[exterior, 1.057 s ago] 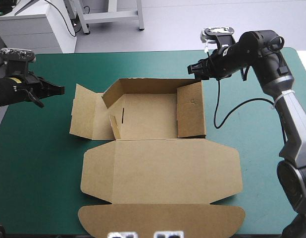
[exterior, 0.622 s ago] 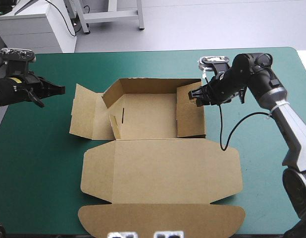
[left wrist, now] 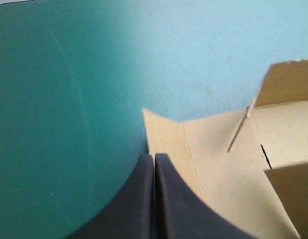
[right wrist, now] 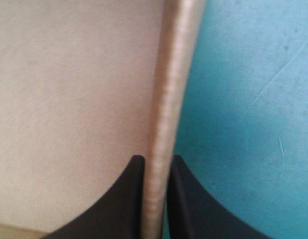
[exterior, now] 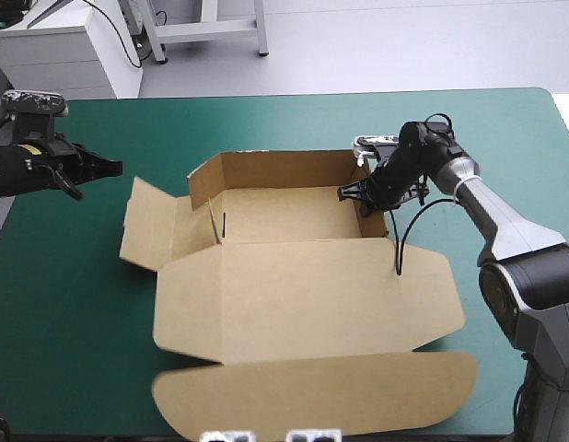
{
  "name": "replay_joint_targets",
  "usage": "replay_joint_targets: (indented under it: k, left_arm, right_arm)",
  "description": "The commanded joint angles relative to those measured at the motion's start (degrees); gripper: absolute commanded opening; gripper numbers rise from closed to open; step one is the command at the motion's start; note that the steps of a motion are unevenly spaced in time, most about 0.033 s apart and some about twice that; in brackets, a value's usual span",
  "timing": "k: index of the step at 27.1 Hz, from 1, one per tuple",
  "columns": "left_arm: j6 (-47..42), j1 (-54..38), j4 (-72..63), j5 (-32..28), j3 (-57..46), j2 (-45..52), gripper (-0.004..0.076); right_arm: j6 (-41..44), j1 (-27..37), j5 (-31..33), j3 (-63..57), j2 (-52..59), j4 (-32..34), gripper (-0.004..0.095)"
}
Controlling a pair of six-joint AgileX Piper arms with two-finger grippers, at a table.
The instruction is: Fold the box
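The brown box lies in the middle of the table, its back wall raised and its floor open to view. My right gripper is at the box's right wall, and in the right wrist view the upright wall edge runs between the black fingers, which are closing on it. The lid panel and its tuck flap spread toward the near edge. The left side flap lies out flat. My left gripper hovers left of that flap, shut and holding nothing, with the flap just ahead.
The teal-green cover shows on both sides of the box. The tuck flap's front rim reaches almost to the table's near edge. The table's far edge lies well beyond the back wall.
My right gripper came down and inward from beyond the box's far right corner and is closing on the right wall, which now stands upright. The box shifted, its left flap moving left. The left arm stayed put.
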State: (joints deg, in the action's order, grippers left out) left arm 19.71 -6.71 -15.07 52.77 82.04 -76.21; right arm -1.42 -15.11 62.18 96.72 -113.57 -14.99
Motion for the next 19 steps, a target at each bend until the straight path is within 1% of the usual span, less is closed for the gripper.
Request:
replay_joint_targets:
  k: [1, 3, 6, 10, 14, 15, 19]
  left_arm:
    - [-1.23, -0.18, -1.58, -2.67, 1.59, 1.72, -0.0008]
    - [-3.18, -1.2, -1.74, -3.71, 1.59, 1.72, -0.0008]
    - [-6.26, -5.11, -2.7, -5.34, 1.71, 1.72, -0.0008]
    - [-4.71, -12.06, -11.08, -5.59, 1.71, 1.6, -0.0008]
    - [0.29, -18.91, -22.92, -4.77, 1.71, 0.4, -0.0008]
    - [1.38, -20.43, -26.93, -4.16, 1.71, -0.23, -0.0008]
    - [7.07, -23.49, -41.85, 1.51, 1.71, -3.63, -0.0008]
  right_arm:
    - [-1.29, 0.03, -3.35, 1.25, 2.0, -2.57, -0.0016]
    - [-0.25, 0.16, -3.52, 3.01, 2.12, -2.57, -0.0016]
    - [0.41, 1.26, -2.34, 6.14, 3.14, -2.54, -0.0016]
    - [0.41, 3.75, -1.78, 8.79, 5.26, -4.41, -0.0016]
    - [-1.91, 7.38, -1.12, 9.99, 8.09, -9.8, -0.0016]
    - [-2.94, 8.59, -0.72, 10.14, 9.0, -12.08, -0.0016]
    - [-6.9, 12.01, 0.51, 10.14, 12.01, -19.59, -0.0017]
